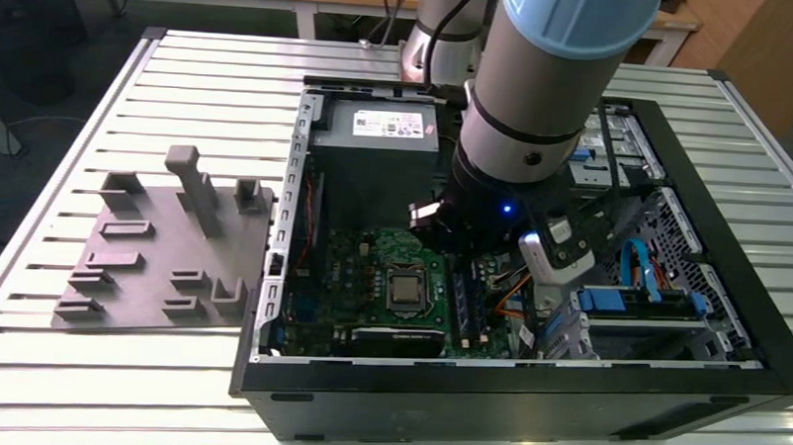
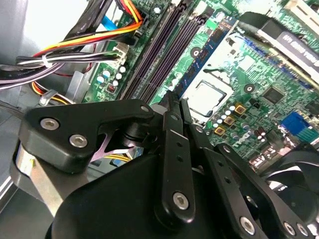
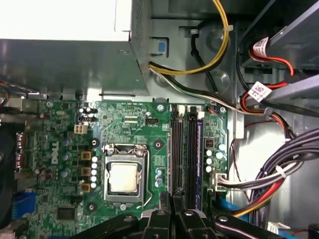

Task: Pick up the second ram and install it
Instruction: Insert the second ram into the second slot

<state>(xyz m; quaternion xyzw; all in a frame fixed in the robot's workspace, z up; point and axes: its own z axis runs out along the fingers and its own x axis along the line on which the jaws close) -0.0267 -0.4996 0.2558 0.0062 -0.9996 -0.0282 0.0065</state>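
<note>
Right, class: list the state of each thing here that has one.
Computer case: open, side off.
Processor: in its socket, uncovered.
Blue-green memory stick: seated in a slot.
Black memory slots: look unfilled.
Gripper: fingers shut, over the slots.

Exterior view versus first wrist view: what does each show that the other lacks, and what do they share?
Exterior view alone: the slatted table, the grey peg tray beside the open computer case, and the arm reaching down into the case.

First wrist view alone: close detail of the memory slots, the bundled cables and the tool right above the slots.

Both: the green motherboard with its processor socket, and the power supply.
</note>
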